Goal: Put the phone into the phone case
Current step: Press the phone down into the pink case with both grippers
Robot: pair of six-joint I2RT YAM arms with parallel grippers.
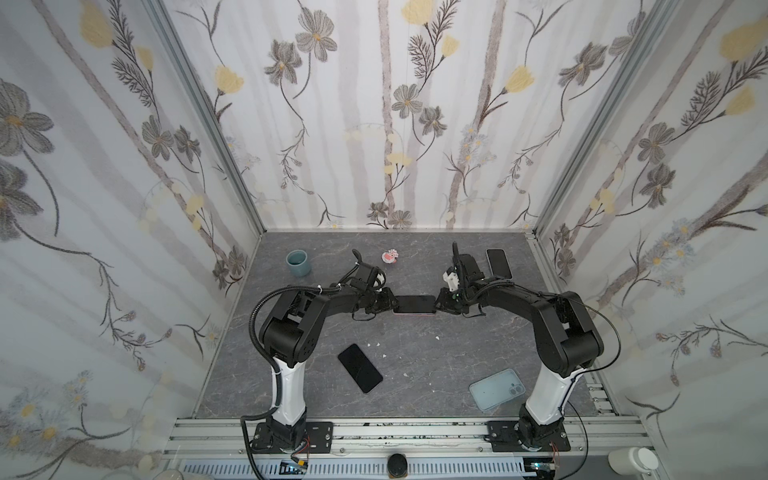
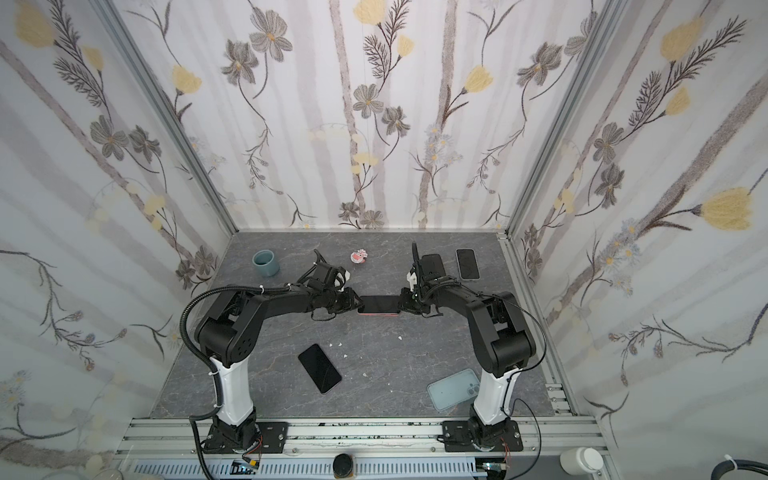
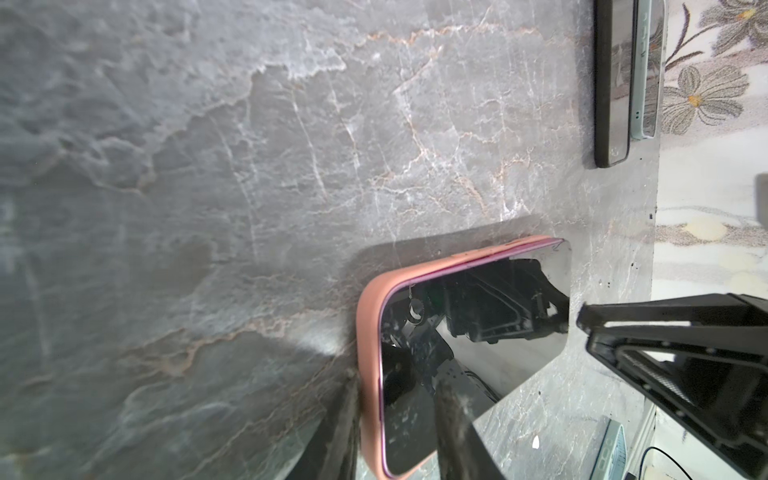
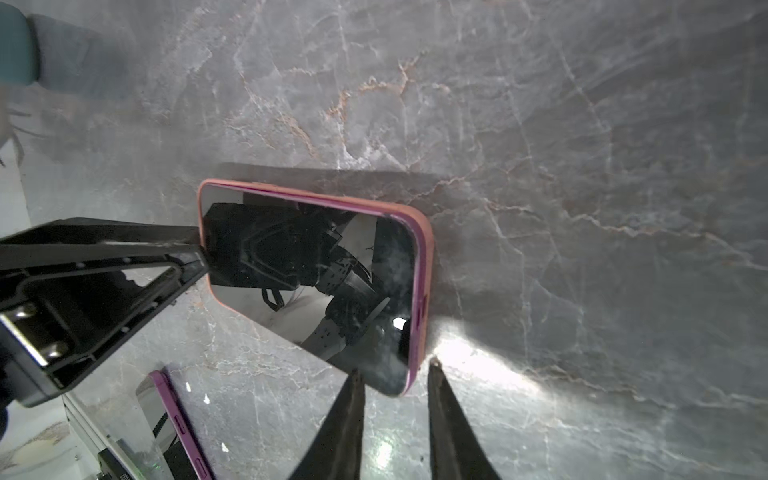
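A teal cup [image 1: 298, 263] stands at the far left of the gray marble table [image 1: 419, 345]. Nearer the front, a bare black phone [image 1: 360, 368] lies screen up at a slant. The left gripper [image 1: 391, 305] reaches in low to one short end of the pink phone case [image 3: 368, 353]. In its wrist view its fingers [image 3: 348, 419] stand narrowly apart with the rim between them, one outside it and one over the glass. Behind this gripper, toward the back wall, sits a small pink and white figure [image 1: 390, 256].

The phone [image 1: 414, 303] lies screen up inside the pink phone case, flat in the middle of the table between the two grippers. The right gripper [image 1: 436, 304] meets the other short end. Its fingers [image 4: 351, 415] are also narrow and straddle a corner of the cased phone. Whether either pair truly clamps, the views do not settle.

At the front right a light blue phone case [image 1: 496, 389] lies by the right arm's base. Another dark phone [image 1: 498, 263] lies at the back right.
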